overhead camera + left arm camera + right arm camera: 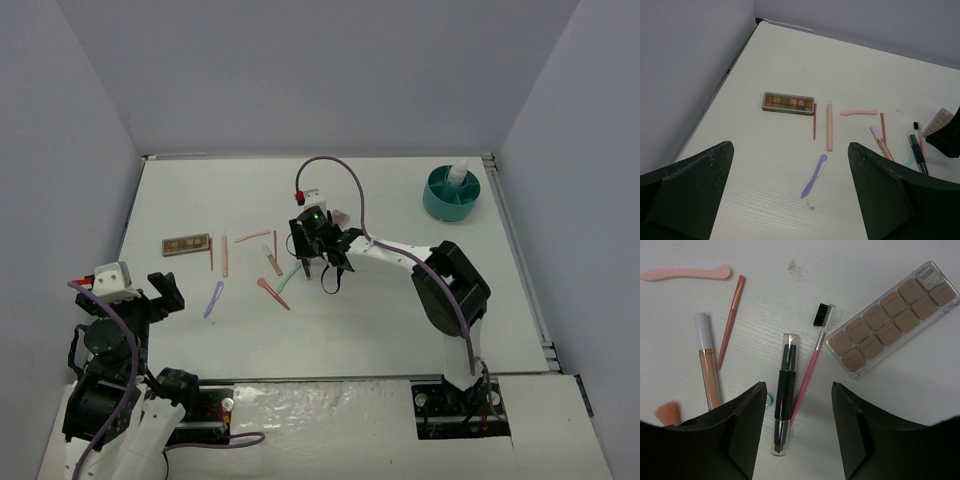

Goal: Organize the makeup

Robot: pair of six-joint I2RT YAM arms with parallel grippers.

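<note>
The makeup lies scattered across the middle of the white table (400, 320). My right gripper (797, 388) hovers low over a black stick in a clear case (784, 395) and a pink brow brush (811, 371). Both lie between its open jaws, and neither finger touches them. A brown-pink palette (892, 320) lies just beyond, with a white-capped tube (707, 365), a thin red pencil (730, 322) and a pink spatula (685, 274) to the left. My left gripper (790, 146) stands wide open and empty over the table, short of a lilac applicator (814, 176). Farther off lies a second palette (788, 103).
A teal round tub (451, 195) with a white bottle (458, 175) in it stands at the back right. A pink stick (829, 126) and a thin red stick (814, 128) lie side by side near the far palette. Grey walls enclose the table on three sides.
</note>
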